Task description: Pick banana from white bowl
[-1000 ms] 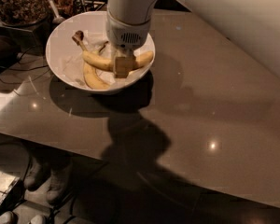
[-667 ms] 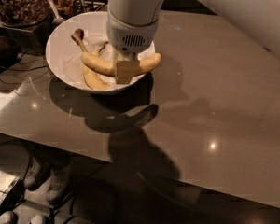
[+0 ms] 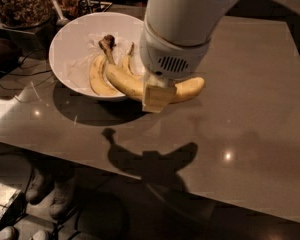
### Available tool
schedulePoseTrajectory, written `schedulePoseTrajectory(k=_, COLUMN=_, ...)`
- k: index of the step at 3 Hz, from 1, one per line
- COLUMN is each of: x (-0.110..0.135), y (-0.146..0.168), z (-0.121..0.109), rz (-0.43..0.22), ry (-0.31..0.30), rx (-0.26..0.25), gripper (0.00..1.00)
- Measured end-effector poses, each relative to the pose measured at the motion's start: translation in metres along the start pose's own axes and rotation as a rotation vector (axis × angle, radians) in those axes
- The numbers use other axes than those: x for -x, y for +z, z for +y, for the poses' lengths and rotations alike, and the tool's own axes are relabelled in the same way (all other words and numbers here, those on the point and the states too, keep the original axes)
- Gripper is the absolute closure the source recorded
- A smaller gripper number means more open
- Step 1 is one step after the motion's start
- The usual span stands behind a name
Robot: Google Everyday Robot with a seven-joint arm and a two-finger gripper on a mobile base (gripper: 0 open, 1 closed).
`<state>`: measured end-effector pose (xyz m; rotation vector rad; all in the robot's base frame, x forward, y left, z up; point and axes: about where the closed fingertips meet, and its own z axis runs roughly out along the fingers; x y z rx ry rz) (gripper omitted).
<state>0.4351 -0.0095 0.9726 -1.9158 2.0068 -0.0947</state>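
The glossy grey-brown table (image 3: pixel 250 109) carries the large round white bowl (image 3: pixel 72 36), paper-lined, at its far left, and the robot's white arm (image 3: pixel 182 19) stands over the bowl's right rim. Its hand (image 3: pixel 159 95) is clamped across the middle of the long curved yellow banana (image 3: pixel 186 90) with the dark shrivelled stem. The banana hangs level, stem end over the bowl and blunt end past the rim, apparently lifted since its shadow falls apart on the table. Two shorter yellow bananas (image 3: pixel 96 78) lie in the bowl.
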Motion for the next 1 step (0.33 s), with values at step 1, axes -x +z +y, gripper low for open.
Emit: schedulePoseTrajectory(k=1, x=-0.0013, y=-0.0011, z=0.0018, rz=0.001, ry=0.003, rx=-0.001, gripper=1.00)
